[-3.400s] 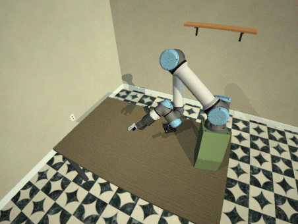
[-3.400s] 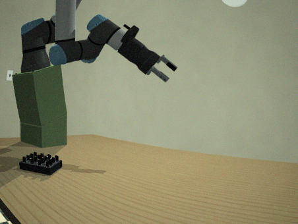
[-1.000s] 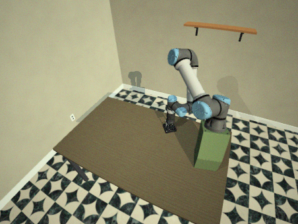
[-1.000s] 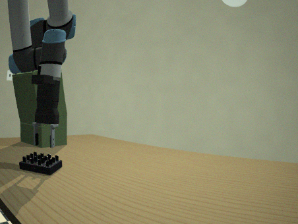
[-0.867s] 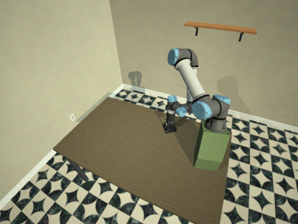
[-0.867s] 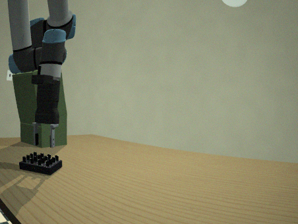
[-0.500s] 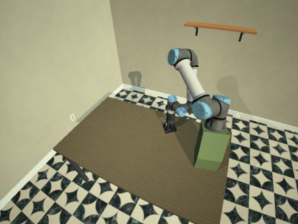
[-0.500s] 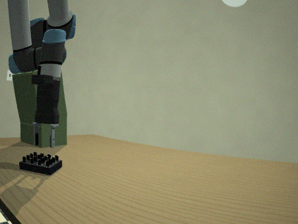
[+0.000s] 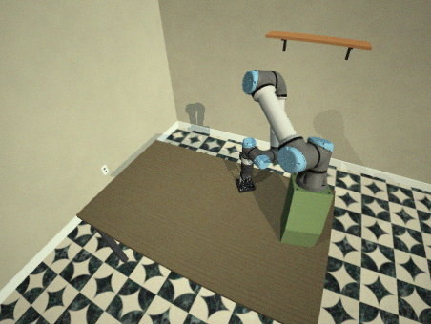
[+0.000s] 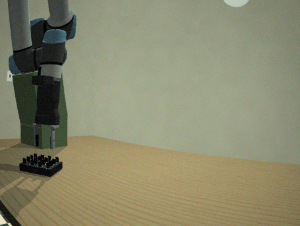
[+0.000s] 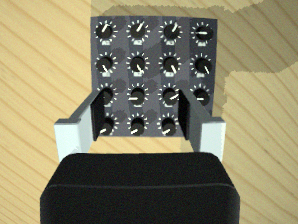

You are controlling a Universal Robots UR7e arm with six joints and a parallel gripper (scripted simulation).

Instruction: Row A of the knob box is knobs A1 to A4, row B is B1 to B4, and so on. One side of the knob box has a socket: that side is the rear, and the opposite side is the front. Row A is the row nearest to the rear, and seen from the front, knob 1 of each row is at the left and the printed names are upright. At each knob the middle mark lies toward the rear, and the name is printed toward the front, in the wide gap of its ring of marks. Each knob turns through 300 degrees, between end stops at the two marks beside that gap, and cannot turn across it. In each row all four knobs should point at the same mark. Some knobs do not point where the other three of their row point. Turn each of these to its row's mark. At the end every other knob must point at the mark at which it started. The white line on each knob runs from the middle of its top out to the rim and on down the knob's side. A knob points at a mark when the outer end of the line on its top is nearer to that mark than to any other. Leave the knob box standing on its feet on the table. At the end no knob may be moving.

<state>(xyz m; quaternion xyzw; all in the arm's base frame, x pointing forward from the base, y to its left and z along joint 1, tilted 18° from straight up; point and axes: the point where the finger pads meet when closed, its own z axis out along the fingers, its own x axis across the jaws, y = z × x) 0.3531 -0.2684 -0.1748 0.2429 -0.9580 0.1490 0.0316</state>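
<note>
The knob box (image 11: 153, 76) is a small dark square box with four rows of four black knobs, each with a white line and a ring of white marks. It stands on the wooden table, and also shows in the exterior view (image 10: 40, 164) and the top view (image 9: 246, 185). My gripper (image 11: 141, 105) points straight down above the box, a little above the knob tops. It is open and empty. In the wrist view its fingers frame the lower two rows of knobs. It also shows in the exterior view (image 10: 43, 137).
The green pedestal (image 9: 306, 215) carrying the arm's base stands on the table right behind the box. The table's edge (image 10: 8, 213) runs close to the box in the exterior view. A wooden shelf (image 9: 318, 40) hangs high on the wall.
</note>
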